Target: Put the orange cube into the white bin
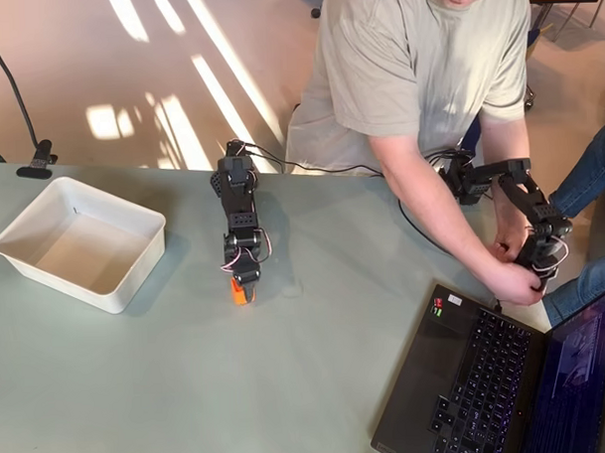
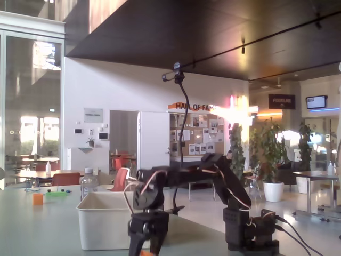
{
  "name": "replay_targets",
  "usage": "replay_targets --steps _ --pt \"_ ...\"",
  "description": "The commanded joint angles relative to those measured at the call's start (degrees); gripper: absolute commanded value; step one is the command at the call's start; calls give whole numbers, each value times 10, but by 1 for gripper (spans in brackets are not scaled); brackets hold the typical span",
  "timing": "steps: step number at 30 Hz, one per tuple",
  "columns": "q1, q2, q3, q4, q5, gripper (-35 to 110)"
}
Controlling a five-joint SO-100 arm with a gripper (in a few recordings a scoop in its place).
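Seen from overhead, a black robot arm [image 1: 238,214] reaches forward across a pale grey-green table [image 1: 189,389], its gripper [image 1: 241,288] lowered onto the orange cube [image 1: 238,292], which sits on the tabletop near the middle; the fingers appear to sit on either side of the cube, though the arm's own body hides whether they press it. The white bin [image 1: 79,244] stands well apart to the left in this view, with nothing inside. A person in a beige shirt [image 1: 416,63] sits behind the table, and an open laptop [image 1: 487,379] occupies the lower right corner. Sunlight stripes the floor [image 1: 169,102] beyond the table edge. In the fixed view, taken from table height, the arm [image 2: 213,176] bends over and down, the gripper [image 2: 146,240] at the bottom edge with a sliver of the cube [image 2: 145,253] beneath it, and the bin [image 2: 106,221] just behind. Beyond lies a large hall with café tables [image 2: 37,175], potted plants [image 2: 269,154] and a dark ceiling [image 2: 213,32].
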Motion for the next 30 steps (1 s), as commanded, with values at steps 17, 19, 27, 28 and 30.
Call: replay_targets --steps 17,19,27,28,30 --pt "312 238 -197 -7 -3 29" --pt "366 218 -218 -9 -4 29" --pt "501 80 -214 -27 5 29" --pt "512 65 -214 -27 5 29" --pt "533 44 -214 -27 5 29"
